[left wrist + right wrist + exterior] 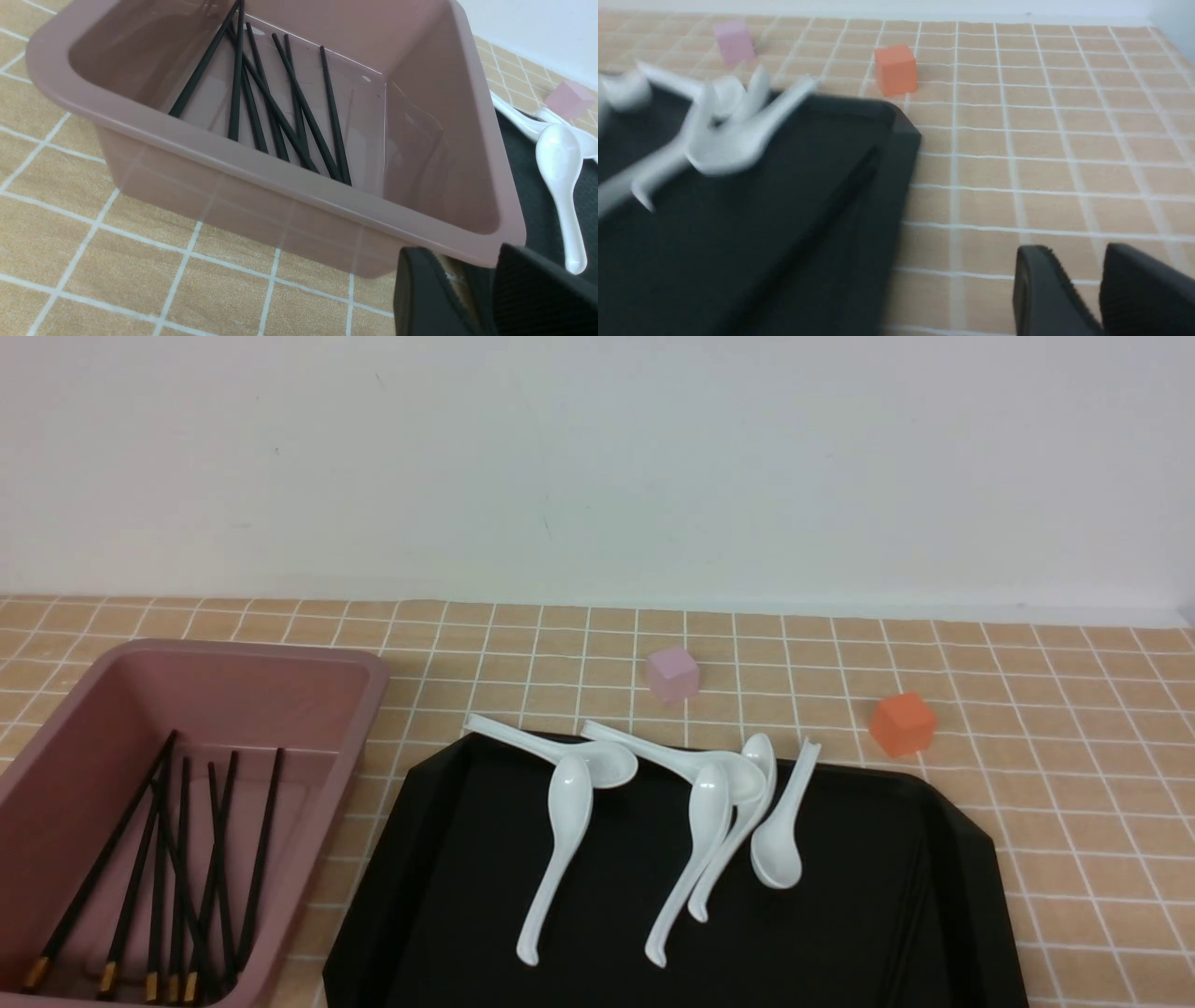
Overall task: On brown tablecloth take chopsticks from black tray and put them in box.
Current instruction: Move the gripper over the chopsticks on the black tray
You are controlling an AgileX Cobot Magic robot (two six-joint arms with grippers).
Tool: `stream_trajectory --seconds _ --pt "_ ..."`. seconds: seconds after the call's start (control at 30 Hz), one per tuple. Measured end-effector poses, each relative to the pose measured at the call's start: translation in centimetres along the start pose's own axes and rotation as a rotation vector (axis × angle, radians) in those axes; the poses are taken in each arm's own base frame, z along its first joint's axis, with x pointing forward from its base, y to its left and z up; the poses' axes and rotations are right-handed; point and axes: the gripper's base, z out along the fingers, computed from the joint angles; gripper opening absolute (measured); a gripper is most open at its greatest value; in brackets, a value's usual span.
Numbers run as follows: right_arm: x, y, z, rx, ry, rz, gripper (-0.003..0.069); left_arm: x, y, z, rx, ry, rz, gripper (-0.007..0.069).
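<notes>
Several black chopsticks (177, 877) with gold ends lie in the pink box (359, 709) at the left on the brown tablecloth (1074, 803). They also show in the left wrist view (280, 107) inside the box (261, 172). The black tray (887, 915) sits at the middle. A faint dark streak (840, 196) lies along its right side; I cannot tell whether it is a chopstick. My left gripper (460, 254) hangs outside the box's near corner, jaws a little apart and empty. My right gripper (1064, 252) is over bare cloth right of the tray (887, 186), jaws a little apart and empty.
Several white soup spoons (560, 840) lie on the tray's far half, some resting on its rim. A small pink cube (673, 673) and an orange cube (902, 722) stand on the cloth behind the tray. A white wall closes the back.
</notes>
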Motion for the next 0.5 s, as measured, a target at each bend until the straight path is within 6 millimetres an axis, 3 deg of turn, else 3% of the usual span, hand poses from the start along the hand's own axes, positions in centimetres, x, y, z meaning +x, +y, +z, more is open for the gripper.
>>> stream_trajectory --seconds 0.03,0.07,0.1,0.2,0.37,0.5 --pt "0.0 0.2 0.0 -0.028 -0.006 0.141 0.0215 0.0 0.0 0.0 0.000 0.000 0.000 0.0239" --pt "0.0 0.3 0.0 -0.034 -0.008 0.170 0.0215 0.0 0.0 0.0 0.000 0.000 0.000 0.0239" --pt "-0.2 0.6 0.0 -0.076 -0.018 0.374 0.0216 0.0 0.0 0.0 0.000 0.000 0.000 0.0239" --pt "-0.6 1.1 -0.1 -0.140 -0.036 0.676 0.0218 0.0 0.0 0.0 0.000 0.000 0.000 0.0239" --pt "-0.8 1.2 -0.1 -0.168 -0.032 0.788 0.0221 0.0 0.0 0.0 0.000 0.000 0.000 0.0239" --pt "-1.7 1.9 -0.6 -0.194 -0.013 0.745 0.0203 0.0 0.0 0.0 0.000 0.000 0.000 0.0239"
